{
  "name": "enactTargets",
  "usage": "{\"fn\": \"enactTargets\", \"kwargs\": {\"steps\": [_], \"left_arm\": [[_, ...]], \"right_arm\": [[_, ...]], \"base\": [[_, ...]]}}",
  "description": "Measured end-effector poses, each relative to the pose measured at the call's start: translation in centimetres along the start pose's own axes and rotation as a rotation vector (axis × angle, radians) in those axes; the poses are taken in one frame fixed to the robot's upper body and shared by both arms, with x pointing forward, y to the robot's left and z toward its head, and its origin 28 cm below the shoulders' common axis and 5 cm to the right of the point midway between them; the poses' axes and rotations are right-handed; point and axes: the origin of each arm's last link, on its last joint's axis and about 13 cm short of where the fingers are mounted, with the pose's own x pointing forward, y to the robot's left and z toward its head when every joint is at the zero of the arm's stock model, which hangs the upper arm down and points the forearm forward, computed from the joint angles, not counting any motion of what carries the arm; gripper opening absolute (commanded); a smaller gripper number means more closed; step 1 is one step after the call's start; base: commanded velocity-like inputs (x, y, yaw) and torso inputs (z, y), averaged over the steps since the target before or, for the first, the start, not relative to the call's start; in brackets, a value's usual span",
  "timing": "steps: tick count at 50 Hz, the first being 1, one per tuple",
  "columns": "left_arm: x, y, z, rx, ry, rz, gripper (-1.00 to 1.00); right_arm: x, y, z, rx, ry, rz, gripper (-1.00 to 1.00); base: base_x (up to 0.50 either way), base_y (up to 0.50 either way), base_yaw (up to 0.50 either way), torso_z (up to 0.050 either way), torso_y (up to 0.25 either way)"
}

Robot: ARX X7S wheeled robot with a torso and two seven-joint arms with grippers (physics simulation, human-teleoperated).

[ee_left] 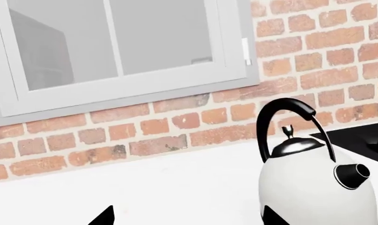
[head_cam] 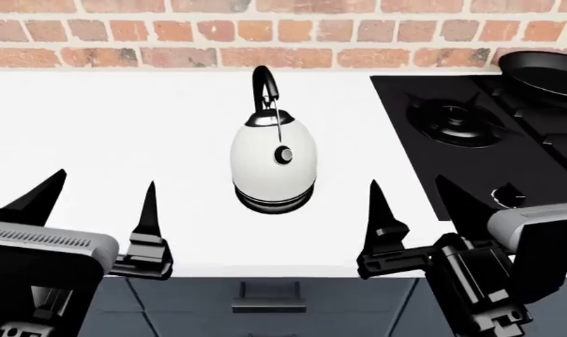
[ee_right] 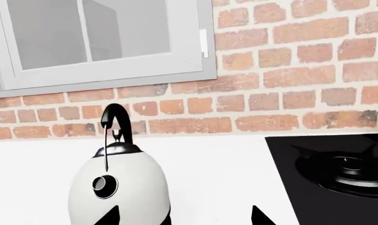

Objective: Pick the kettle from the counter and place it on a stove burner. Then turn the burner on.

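The white egg-shaped kettle [head_cam: 272,158] with its black arched handle stands upright on the white counter [head_cam: 124,126], left of the black cooktop. It also shows in the left wrist view [ee_left: 317,187] and the right wrist view [ee_right: 120,187]. The round ringed stove burner [head_cam: 454,119] sits on the cooktop's back-left part and shows in the right wrist view too [ee_right: 351,171]. My left gripper [head_cam: 103,189] is open and empty, near the counter's front edge, left of the kettle. My right gripper [head_cam: 409,193] is open and empty, front right of the kettle.
A black frying pan [head_cam: 546,70] sits at the cooktop's far right. A round knob [head_cam: 506,195] is on the cooktop's front. A brick wall [head_cam: 264,35] backs the counter, with a grey-framed window [ee_left: 114,47] above it. Dark drawers [head_cam: 269,302] lie below the counter edge.
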Motion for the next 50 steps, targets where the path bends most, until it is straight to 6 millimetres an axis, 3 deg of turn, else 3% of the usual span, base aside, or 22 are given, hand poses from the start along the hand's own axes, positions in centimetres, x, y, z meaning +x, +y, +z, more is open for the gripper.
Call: {"fn": "enactTargets", "kwargs": {"steps": [19, 32, 50], "left_arm": [[-0.2, 0.1, -0.2, -0.004, 0.007, 0.010, 1.00], [-0.3, 0.1, -0.4, -0.003, 0.012, 0.014, 1.00], [-0.3, 0.2, -0.5, -0.003, 0.019, 0.018, 1.00]], "right_arm": [[-0.1, 0.0, -0.2, 0.002, 0.005, 0.002, 1.00], [-0.1, 0.3, -0.2, -0.008, 0.006, 0.018, 1.00], [1.5, 3.5, 4.6, 0.003, 0.144, 0.170, 1.00]], "base": [[0.27, 0.00, 0.00, 0.000, 0.000], [0.03, 0.00, 0.00, 0.000, 0.000], [0.00, 0.00, 0.00, 0.000, 0.000]]}}
